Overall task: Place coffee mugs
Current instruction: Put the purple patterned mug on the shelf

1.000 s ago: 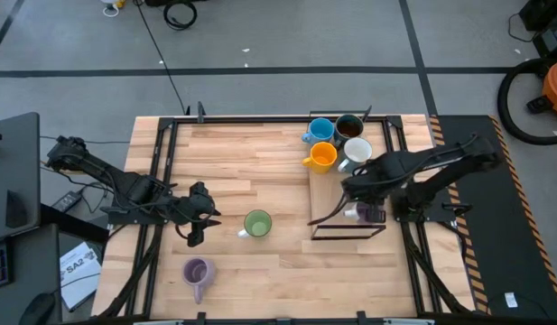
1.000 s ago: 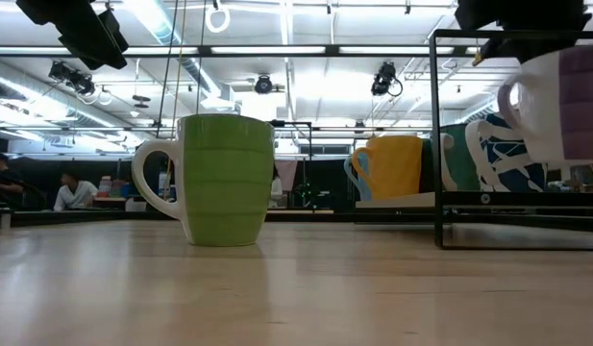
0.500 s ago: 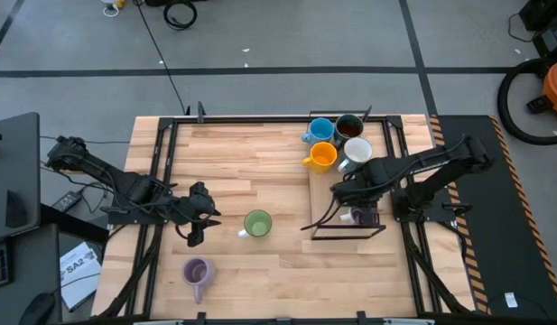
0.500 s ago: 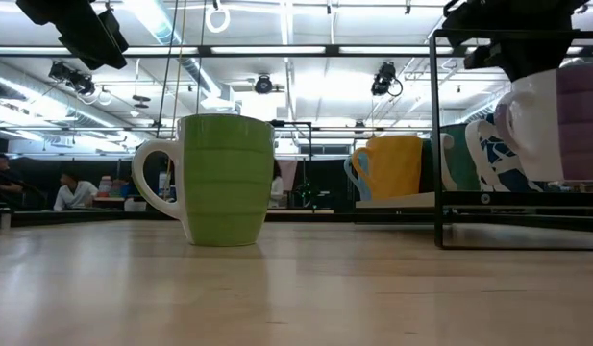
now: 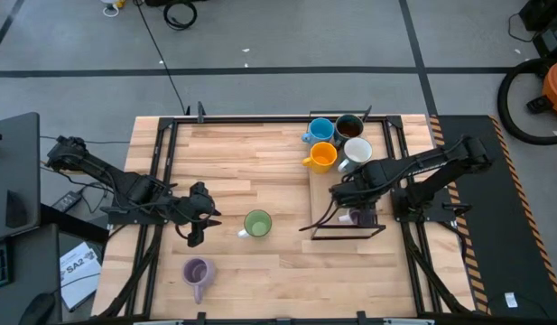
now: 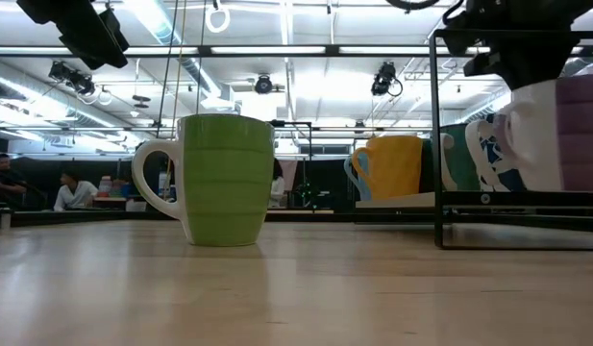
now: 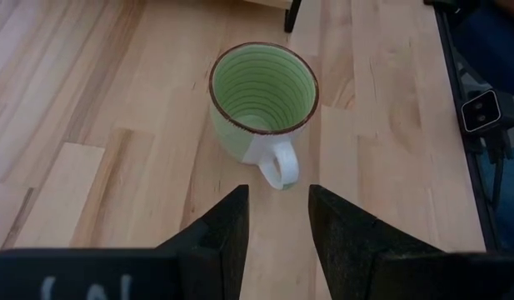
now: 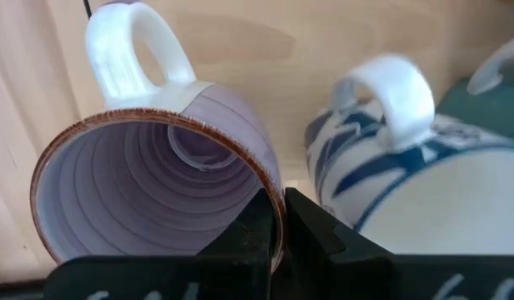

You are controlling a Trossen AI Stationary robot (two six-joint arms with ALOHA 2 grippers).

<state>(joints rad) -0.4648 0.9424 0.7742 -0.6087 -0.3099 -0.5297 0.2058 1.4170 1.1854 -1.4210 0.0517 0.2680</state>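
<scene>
A green mug [image 5: 257,223] [image 7: 263,98] stands upright on the table, its handle [image 7: 278,165] pointing at my open left gripper [image 7: 277,218] [image 5: 198,217], which hangs just short of it. My right gripper [image 8: 277,218] [image 5: 350,192] is shut on a purple mug [image 8: 157,192] [image 6: 555,125] inside the black wire rack [image 5: 348,227]. Next to that mug sits a white-and-blue patterned mug [image 8: 406,167]. Blue [image 5: 321,130], dark brown [image 5: 348,126], orange [image 5: 322,156] and white [image 5: 357,152] mugs stand at the rack's far end. Another purple mug [image 5: 198,271] stands near the table's near edge. My right gripper pinches the purple mug's rim [image 8: 271,190], one finger [image 8: 250,229] inside and one [image 8: 313,232] outside, on the side away from the handle [image 8: 132,50]. The fingers come from above. The mug hangs upright, its base just over the rack's lower bar [image 6: 527,197]; whether it touches, I cannot tell.
The rack's upright bars [image 6: 436,135] stand round the held mug. A teal mug [image 8: 494,108] sits beyond the patterned one. Bare wood lies between the green mug and the rack. People sit in the room behind the table [image 6: 70,192].
My right gripper has moved down and slightly toward the table's left, carrying the purple mug lower into the rack, close to the lower bar. The left arm has kept still.
</scene>
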